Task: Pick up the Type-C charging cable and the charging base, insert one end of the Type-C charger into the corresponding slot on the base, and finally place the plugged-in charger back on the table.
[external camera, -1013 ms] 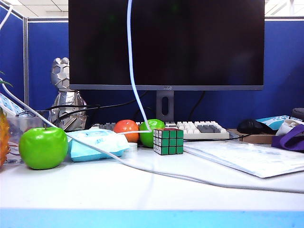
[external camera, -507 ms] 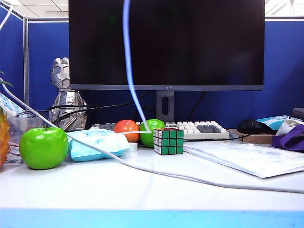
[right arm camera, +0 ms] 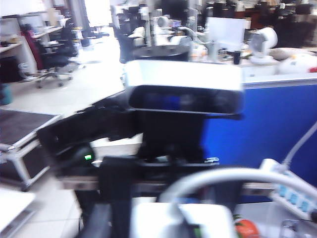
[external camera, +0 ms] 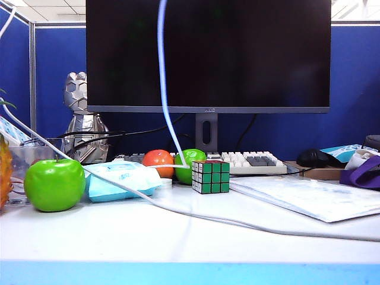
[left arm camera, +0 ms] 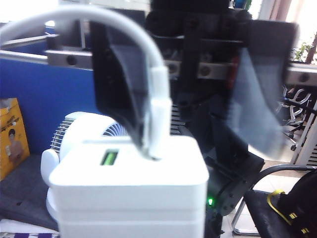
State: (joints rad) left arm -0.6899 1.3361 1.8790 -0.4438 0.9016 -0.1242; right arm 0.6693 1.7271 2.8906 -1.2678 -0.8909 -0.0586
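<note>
White plastic fills the lower part of the left wrist view: the base [left arm camera: 129,198] sits up in the air right under that camera, well above the table [external camera: 178,243]. The cable [left arm camera: 161,99] arches over and its plug stands upright in the base's top face, beside a small green-lit slot.

Facing it from the far side is the right gripper [left arm camera: 208,144], its two fingers [left arm camera: 119,94] spread wide. The dark one is just beside the plug, perhaps brushing it; the other, blurred, is well off past the base's edge. Nothing is pinched between them.

From the right wrist view the left gripper [right arm camera: 181,223] shows under its own grey camera. The base [right arm camera: 198,213] sits at its tip with the cable [right arm camera: 208,181] curving off it. The picture is blurred and the fingers mostly hidden, yet the base hangs there with dark shapes on either side, so it looks clamped.

Neither gripper shows in the exterior view. There the cable [external camera: 164,89] drops from above, across the black monitor [external camera: 208,53], down in front of the green apple beside the cube [external camera: 211,176].
</note>
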